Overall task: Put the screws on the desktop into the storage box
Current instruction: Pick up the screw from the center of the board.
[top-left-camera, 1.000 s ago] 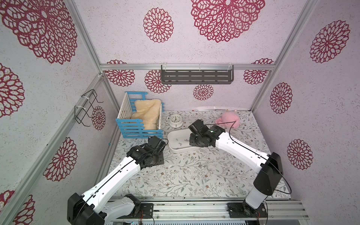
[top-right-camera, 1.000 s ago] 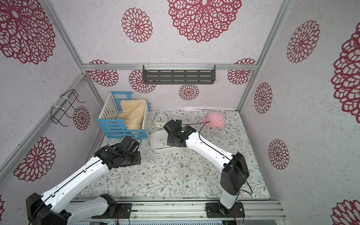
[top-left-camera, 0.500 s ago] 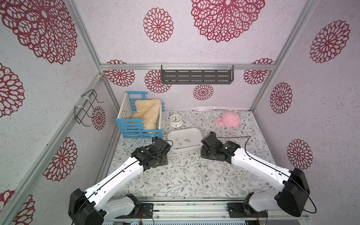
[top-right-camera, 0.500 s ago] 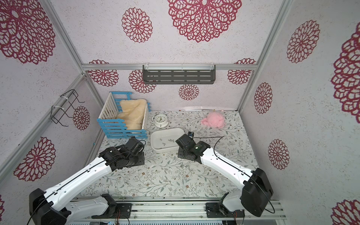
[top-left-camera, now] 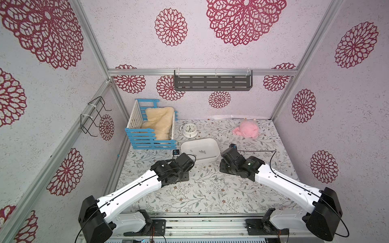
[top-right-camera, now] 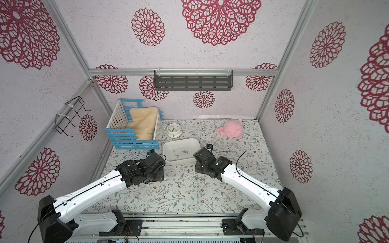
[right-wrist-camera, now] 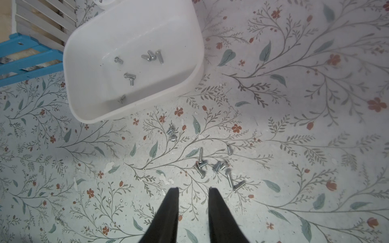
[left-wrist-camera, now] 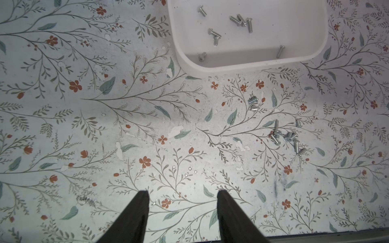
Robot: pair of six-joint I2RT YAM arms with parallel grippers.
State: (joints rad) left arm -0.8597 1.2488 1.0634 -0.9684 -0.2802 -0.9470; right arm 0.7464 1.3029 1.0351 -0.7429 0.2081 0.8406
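Observation:
The white storage box (top-left-camera: 216, 147) stands mid-desktop (top-left-camera: 210, 195) with several screws (left-wrist-camera: 240, 21) lying inside it; the right wrist view also shows the box (right-wrist-camera: 134, 111) and those screws (right-wrist-camera: 151, 55). More screws lie loose on the desktop just in front of the box: a pair (left-wrist-camera: 253, 104) and a larger cluster (left-wrist-camera: 286, 136), seen too as the pair (right-wrist-camera: 171, 133) and the cluster (right-wrist-camera: 219, 166). My left gripper (left-wrist-camera: 182, 192) hangs open over bare desktop, left of the loose screws. My right gripper (right-wrist-camera: 193, 189) is open by a narrower gap, empty, close to the cluster.
A blue-and-white slatted crate (top-left-camera: 151, 143) holding cream fleece stands at the back left. Beside it are a round white clock (top-left-camera: 189, 130) and, at the back right, a pink cloth (top-left-camera: 247, 129). A grey shelf (top-left-camera: 212, 83) hangs on the back wall, a wire rack (top-left-camera: 94, 115) on the left wall.
My right arm has drawn back from over the storage box to its front right. The left arm has crept to the right. Both grippers stand slightly wider.

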